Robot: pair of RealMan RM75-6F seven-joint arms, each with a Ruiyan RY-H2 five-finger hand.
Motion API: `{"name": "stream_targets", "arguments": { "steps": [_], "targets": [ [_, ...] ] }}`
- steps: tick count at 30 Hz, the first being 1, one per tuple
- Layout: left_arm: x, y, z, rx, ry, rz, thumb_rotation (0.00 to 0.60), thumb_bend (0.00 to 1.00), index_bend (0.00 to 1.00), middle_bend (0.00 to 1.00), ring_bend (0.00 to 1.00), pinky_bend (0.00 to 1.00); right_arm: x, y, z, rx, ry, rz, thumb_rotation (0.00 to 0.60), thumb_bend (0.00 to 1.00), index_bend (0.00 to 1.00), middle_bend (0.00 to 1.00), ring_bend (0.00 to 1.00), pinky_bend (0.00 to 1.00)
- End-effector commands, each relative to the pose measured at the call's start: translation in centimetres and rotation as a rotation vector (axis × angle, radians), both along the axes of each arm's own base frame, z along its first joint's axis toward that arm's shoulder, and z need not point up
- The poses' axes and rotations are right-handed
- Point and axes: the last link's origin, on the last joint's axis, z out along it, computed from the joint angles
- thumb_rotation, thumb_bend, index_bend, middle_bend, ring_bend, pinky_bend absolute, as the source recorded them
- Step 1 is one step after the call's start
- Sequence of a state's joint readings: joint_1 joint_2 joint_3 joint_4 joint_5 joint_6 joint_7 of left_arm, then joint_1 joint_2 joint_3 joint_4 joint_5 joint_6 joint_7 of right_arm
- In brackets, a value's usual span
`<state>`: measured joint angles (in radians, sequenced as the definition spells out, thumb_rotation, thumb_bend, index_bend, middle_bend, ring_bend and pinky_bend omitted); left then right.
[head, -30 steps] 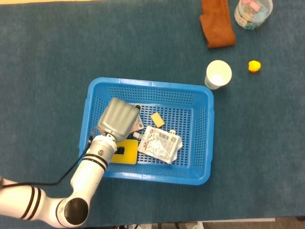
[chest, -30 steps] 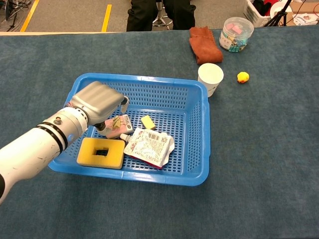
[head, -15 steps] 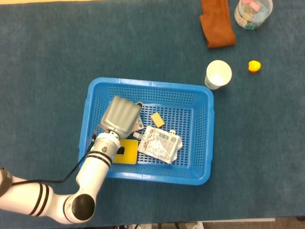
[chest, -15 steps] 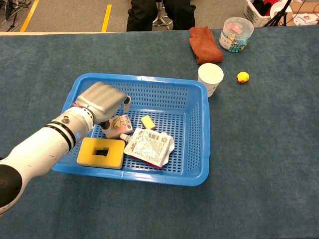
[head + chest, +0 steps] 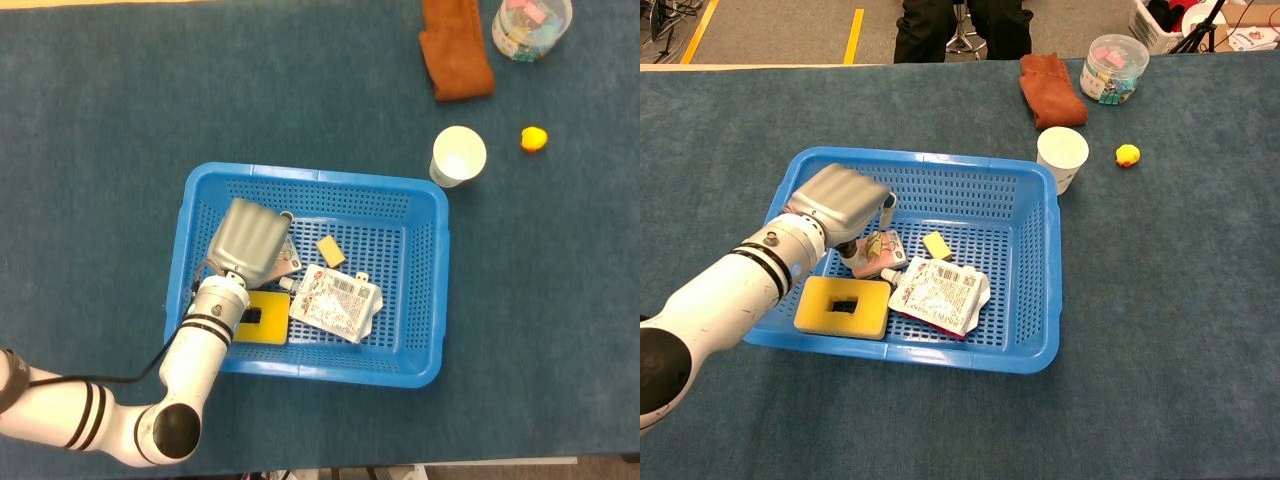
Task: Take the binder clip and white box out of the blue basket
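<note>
The blue basket (image 5: 315, 178) (image 5: 1038, 290) sits mid-table. In it, a gold binder clip (image 5: 875, 244) lies on a pinkish-white box (image 5: 885, 260) near the left wall. My left hand (image 5: 250, 240) (image 5: 843, 204) hangs over both, back up and fingers pointing down. One finger (image 5: 886, 204) and the thumb stand apart on either side of the clip, which still rests on the box. In the head view the hand hides most of the clip and box. My right hand shows in neither view.
Also in the basket are a yellow sponge (image 5: 843, 306), a white printed pouch (image 5: 940, 293) and a small yellow block (image 5: 937, 245). Beyond its far right corner stand a paper cup (image 5: 458, 156), a brown cloth (image 5: 455, 48), a clear jar (image 5: 530, 25) and a yellow duck (image 5: 534, 139).
My left hand shifted slightly right over the clip, then edged back a little. The clip and box have not moved.
</note>
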<state>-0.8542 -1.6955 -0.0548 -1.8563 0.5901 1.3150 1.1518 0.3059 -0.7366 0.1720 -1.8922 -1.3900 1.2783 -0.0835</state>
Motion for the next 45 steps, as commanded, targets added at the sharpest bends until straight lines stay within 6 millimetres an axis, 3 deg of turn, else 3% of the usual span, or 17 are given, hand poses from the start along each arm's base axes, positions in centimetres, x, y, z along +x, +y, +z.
{"name": "stream_targets", "arguments": {
  "steps": [1,20,28,36,45],
  "targets": [
    [0.0,0.0,-0.1,0.000,-0.006,0.002,0.600,0.19,0.41,0.83,0.78,0.89,0.0,0.0,0.1,-0.002,0.001,0.000,0.600,0.26,0.35,0.26,0.10,0.13],
    [0.4,-0.1,-0.7,-0.002,-0.022,-0.001,0.600,0.19,0.51,0.84,0.79,0.90,-0.5,0.5,0.8,-0.027,-0.005,-0.019,0.600,0.26,0.35,0.26,0.10,0.13],
    [0.7,-0.4,0.0,0.002,-0.025,-0.015,0.600,0.19,0.53,0.84,0.80,0.90,-0.5,0.6,0.7,-0.023,-0.010,-0.017,0.600,0.26,0.35,0.26,0.10,0.14],
    [1.4,-0.8,3.0,0.034,-0.072,-0.042,0.600,0.19,0.53,0.84,0.80,0.90,-0.4,0.5,0.4,-0.016,-0.017,-0.011,0.600,0.26,0.35,0.26,0.10,0.14],
    [1.3,-0.9,8.3,0.114,-0.152,-0.028,0.600,0.19,0.54,0.85,0.80,0.90,-0.1,0.2,-0.1,-0.001,-0.018,0.001,0.600,0.26,0.35,0.26,0.10,0.13]
  ]
}}
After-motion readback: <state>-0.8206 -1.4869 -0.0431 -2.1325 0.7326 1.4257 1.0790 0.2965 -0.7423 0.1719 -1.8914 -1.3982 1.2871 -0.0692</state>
